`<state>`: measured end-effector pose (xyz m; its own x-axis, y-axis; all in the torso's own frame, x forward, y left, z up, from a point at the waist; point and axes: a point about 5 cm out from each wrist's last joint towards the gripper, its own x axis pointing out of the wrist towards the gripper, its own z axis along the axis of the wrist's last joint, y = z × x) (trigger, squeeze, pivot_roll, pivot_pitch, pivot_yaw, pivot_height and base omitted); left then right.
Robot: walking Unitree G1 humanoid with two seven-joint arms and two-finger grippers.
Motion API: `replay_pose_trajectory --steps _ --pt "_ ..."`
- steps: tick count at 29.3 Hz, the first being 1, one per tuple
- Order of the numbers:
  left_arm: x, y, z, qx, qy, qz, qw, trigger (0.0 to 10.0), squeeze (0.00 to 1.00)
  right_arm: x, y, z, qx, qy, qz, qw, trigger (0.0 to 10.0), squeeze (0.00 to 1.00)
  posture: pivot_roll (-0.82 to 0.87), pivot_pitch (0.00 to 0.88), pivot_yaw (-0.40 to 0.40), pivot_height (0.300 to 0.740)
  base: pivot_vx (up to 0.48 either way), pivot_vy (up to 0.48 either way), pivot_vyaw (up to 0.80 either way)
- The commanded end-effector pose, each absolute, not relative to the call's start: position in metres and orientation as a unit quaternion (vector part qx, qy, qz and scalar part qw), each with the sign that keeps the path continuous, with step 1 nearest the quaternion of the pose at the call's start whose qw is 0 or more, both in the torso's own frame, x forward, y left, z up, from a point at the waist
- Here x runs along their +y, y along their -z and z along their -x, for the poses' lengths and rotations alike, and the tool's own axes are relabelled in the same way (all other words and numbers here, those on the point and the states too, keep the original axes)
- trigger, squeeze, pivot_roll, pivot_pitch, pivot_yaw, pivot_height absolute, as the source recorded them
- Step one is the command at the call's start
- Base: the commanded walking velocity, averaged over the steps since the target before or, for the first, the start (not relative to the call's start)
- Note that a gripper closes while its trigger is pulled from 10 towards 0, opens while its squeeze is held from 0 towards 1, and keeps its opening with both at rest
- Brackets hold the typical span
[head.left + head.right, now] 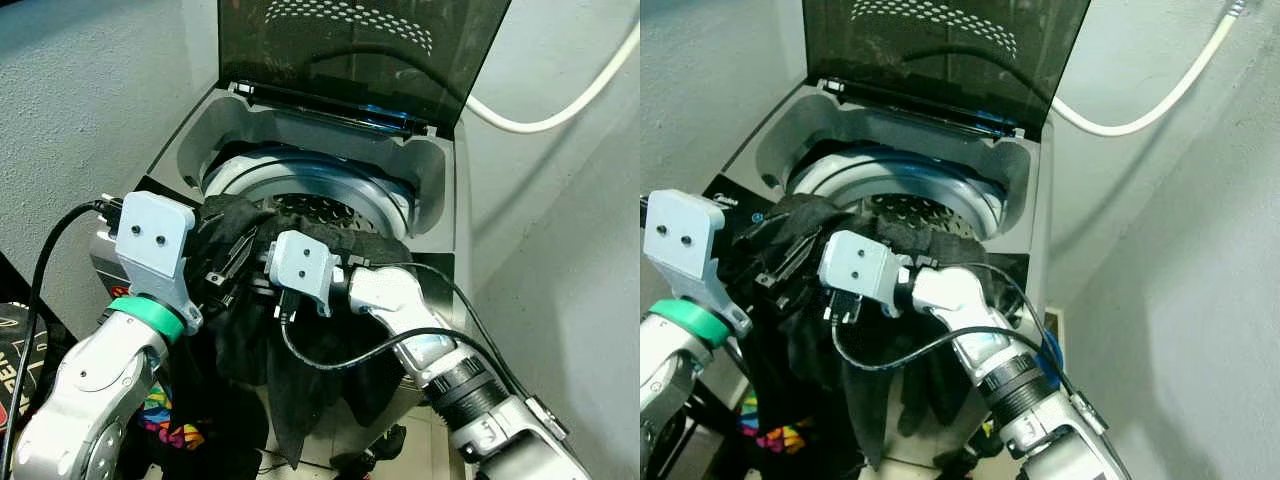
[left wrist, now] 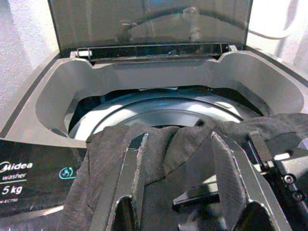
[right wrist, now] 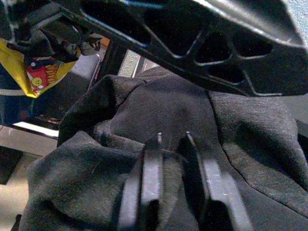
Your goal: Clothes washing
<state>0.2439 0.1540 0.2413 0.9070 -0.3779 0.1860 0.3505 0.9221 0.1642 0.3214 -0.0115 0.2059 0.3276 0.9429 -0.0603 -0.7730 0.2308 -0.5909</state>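
A black garment (image 1: 310, 350) lies over the front rim of the top-load washing machine (image 1: 190, 130) and hangs down its front. The dark lid (image 1: 360, 50) stands up, and the perforated drum (image 1: 320, 205) shows behind the cloth. My left gripper (image 2: 178, 139) is at the rim with its fingers (image 2: 132, 163) spread open, and the cloth is bunched over and between them. From the right, my right gripper (image 3: 173, 137) reaches into the same bunch. Its two fingers are shut on a fold of the garment (image 3: 120, 110), just under one left finger (image 3: 192, 53).
Grey walls close in on both sides of the washer. A white hose (image 1: 560, 110) runs along the right wall. The black control panel (image 2: 29, 178) reads Midea, 5 kg. Colourful cloth (image 1: 170, 430) and a yellow bag (image 3: 38, 67) sit low at the left.
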Motion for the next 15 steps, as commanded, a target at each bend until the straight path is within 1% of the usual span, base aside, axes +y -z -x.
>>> replay_pose_trajectory --steps 1,6,10,11,13,14,15 --pt "0.151 -0.241 -0.242 -0.102 0.195 -0.065 0.973 10.0 0.0 -0.015 -0.204 -0.325 -0.152 -0.554 0.29 0.765 0.0 0.0 0.09 0.062 -0.062 0.74 0.0 0.0 0.0" --pt "0.15 -0.241 -0.242 -0.102 0.196 -0.065 0.973 10.0 0.0 -0.015 -0.206 -0.327 -0.158 -0.553 0.294 0.764 0.0 0.0 0.08 0.062 -0.061 0.74 0.0 0.0 0.0" --pt "0.149 -0.241 -0.243 -0.102 0.197 -0.064 0.973 10.0 0.0 -0.019 -0.219 -0.34 -0.162 -0.524 0.289 0.784 0.0 0.0 0.08 0.062 -0.061 0.74 0.0 0.0 0.0" --pt "0.149 -0.241 -0.243 -0.102 0.197 -0.064 0.973 10.0 0.0 -0.019 -0.219 -0.34 -0.162 -0.524 0.289 0.784 0.0 0.0 0.08 0.062 -0.061 0.74 0.0 0.0 0.0" --pt "0.149 -0.241 -0.244 -0.102 0.198 -0.064 0.973 10.0 0.0 -0.025 -0.23 -0.352 -0.167 -0.495 0.292 0.801 0.0 0.0 0.08 0.062 -0.061 0.74 0.0 0.0 0.0" --pt "0.149 -0.241 -0.244 -0.102 0.198 -0.064 0.973 10.0 0.0 -0.025 -0.23 -0.352 -0.167 -0.495 0.292 0.801 0.0 0.0 0.08 0.062 -0.061 0.74 0.0 0.0 0.0" --pt "0.149 -0.241 -0.244 -0.103 0.198 -0.064 0.973 10.0 0.0 -0.029 -0.237 -0.359 -0.17 -0.476 0.293 0.811 0.0 0.0 0.08 0.062 -0.061 0.74 0.0 0.0 0.0"
